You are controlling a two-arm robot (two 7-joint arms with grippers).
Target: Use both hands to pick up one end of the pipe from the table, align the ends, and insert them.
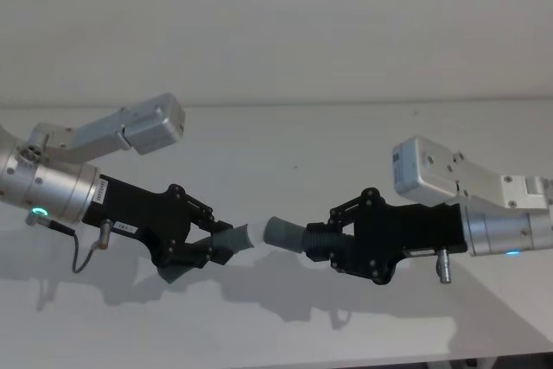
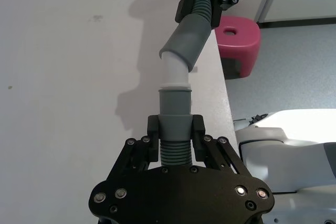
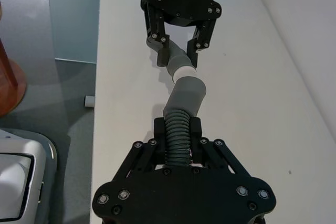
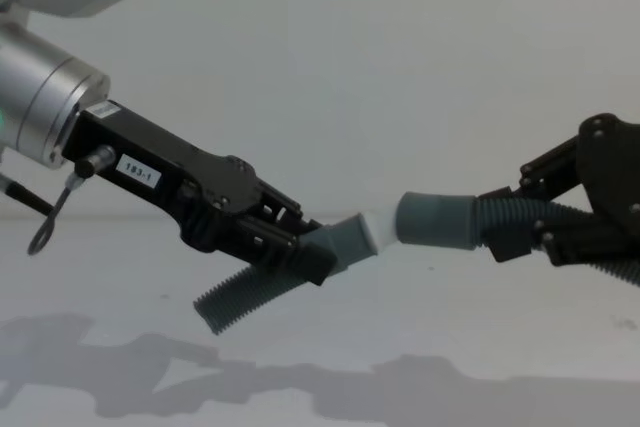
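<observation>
Both hose pieces (image 4: 250, 297) (image 3: 177, 135) look like matt dark grey ribbed plastic, ending in smooth cuffs (image 2: 175, 102) (image 1: 283, 235); one white tip (image 2: 175, 72) looks smooth. Each end effector (image 1: 226, 244) (image 1: 321, 232) is matt black, on brushed silver metal arms (image 4: 45, 97). The worktop (image 1: 285, 144) is matt white.

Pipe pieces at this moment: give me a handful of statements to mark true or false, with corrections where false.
1. Each gripper holds one hose piece. True: the left gripper clamps the left hose piece, the right gripper the right hose piece.
2. Both pieces lie on the table. False: both are held above the table.
3. The white tip belongs to the left piece. True.
4. The two pieces are in a straight line. False: in the chest view they meet at an angle.
5. The right cuff is white. False: it is dark grey.
</observation>
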